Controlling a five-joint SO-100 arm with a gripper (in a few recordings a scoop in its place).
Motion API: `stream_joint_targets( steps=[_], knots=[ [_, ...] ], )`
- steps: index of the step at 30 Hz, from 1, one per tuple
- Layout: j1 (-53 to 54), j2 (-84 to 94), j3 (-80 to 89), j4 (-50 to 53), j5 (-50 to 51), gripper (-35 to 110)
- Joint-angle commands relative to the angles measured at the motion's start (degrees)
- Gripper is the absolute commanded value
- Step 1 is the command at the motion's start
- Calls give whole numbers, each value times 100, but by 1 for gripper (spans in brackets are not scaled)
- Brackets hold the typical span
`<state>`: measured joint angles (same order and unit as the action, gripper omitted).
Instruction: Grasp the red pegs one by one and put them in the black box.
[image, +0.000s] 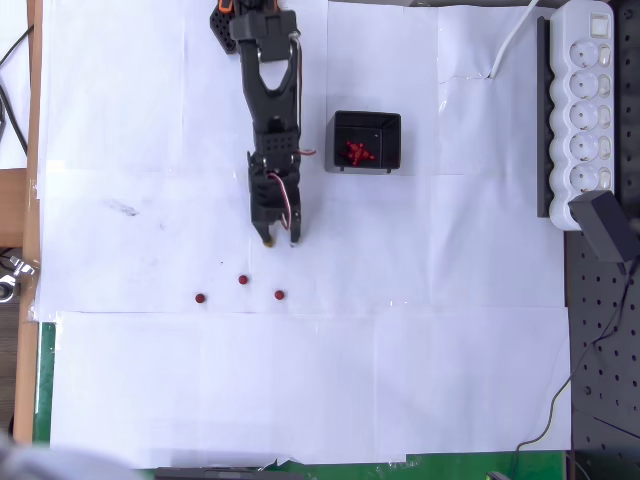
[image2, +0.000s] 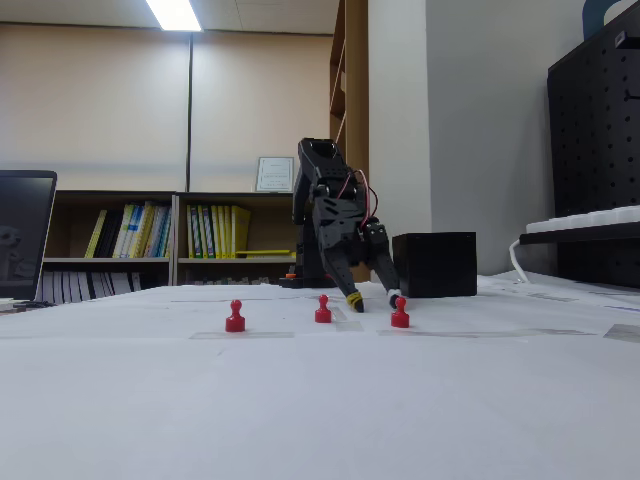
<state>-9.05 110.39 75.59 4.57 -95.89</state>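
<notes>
So the black arm (image: 268, 110) reaches down the white paper (image: 300, 390) covering the table in the overhead view, w/ the gripper (image: 280, 240) pointing toward the bottom of the pic. Its two fingers are spread apart w/ nothing between them, clearer in the fixed view where the gripper (image2: 373, 297) hangs tips-down, just above or maybe touching the paper, can't tell which. Three red pegs are loose on the paper a bit past the fingertips: left peg (image: 200, 298), middle peg (image: 243, 280) and right peg (image: 279, 295) in the overhead view, forming a shallow row w/ the middle one sitting closer to the gripper. In the fixed view they're all standing upright, left peg (image2: 235, 318), middle peg (image2: 323, 310), right peg (image2: 400, 314), and the right one looks to be just beside a fingertip. The black box (image: 366, 142) sits to the right of the arm in the overhead view, well apart from the loose pegs, and there's a clump of red pegs inside it (image: 358, 153), too bunched up to count. White power strip (image: 590, 105) along the right edge, bookshelf (image2: 170, 240) in the bg of the fixed view.
</notes>
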Motion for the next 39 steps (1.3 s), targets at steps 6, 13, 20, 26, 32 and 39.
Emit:
stream_joint_targets(
  steps=[6,13,20,26,32,39],
  knots=[
    [53,721,1125,-53,26,13],
    [141,1099,1538,-149,132,13],
    [229,1406,1978,-176,149,13],
    [299,1696,2382,-176,167,13],
    [343,2004,2681,-176,202,13],
    [360,2338,3032,-220,316,13]
  ],
)
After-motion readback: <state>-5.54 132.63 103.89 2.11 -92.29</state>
